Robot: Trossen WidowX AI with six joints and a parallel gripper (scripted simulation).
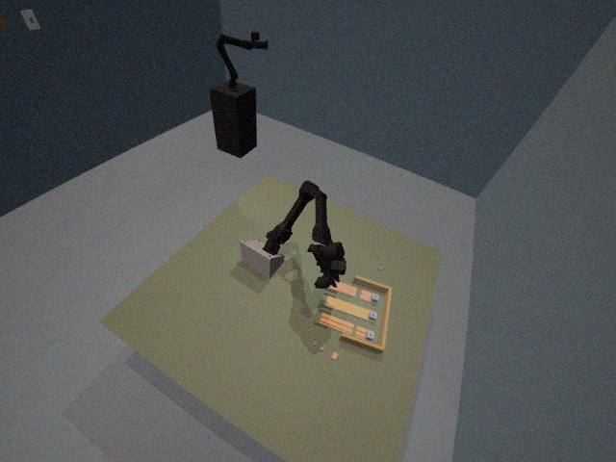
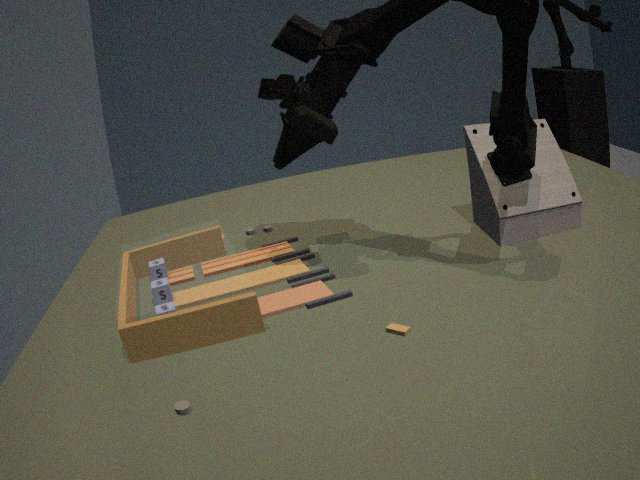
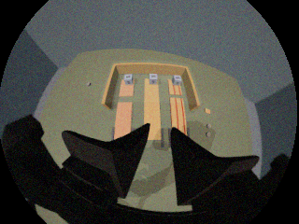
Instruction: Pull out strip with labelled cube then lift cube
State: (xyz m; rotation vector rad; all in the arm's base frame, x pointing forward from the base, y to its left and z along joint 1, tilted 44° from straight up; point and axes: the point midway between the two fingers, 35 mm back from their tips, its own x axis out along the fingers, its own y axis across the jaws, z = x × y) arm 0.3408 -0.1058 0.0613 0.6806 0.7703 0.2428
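Note:
The plain yellow-orange strip (image 1: 347,307) (image 2: 237,283) (image 3: 151,107) lies in the middle, unbroken, with a labelled cube (image 1: 372,316) (image 2: 161,295) (image 3: 153,78) on its far end. The pink strip (image 1: 346,288) (image 2: 294,298) (image 3: 123,119) and the red-striped strip (image 1: 335,322) (image 2: 248,258) (image 3: 178,112) each show a gap; a similar cube sits on each far piece. My gripper (image 1: 331,285) (image 2: 279,165) (image 3: 160,128) is empty, its fingers partly open with a narrow gap, high above the near ends of the strips.
A three-sided wooden frame (image 1: 386,318) (image 2: 196,335) (image 3: 149,69) surrounds the far ends. Dark bars (image 2: 308,275) flank the near ends. A small yellow block (image 2: 398,329) lies on the pink side, another (image 1: 334,355) (image 3: 207,111) on the striped side. Small grey discs (image 2: 182,407) (image 3: 208,126) lie outside the frame.

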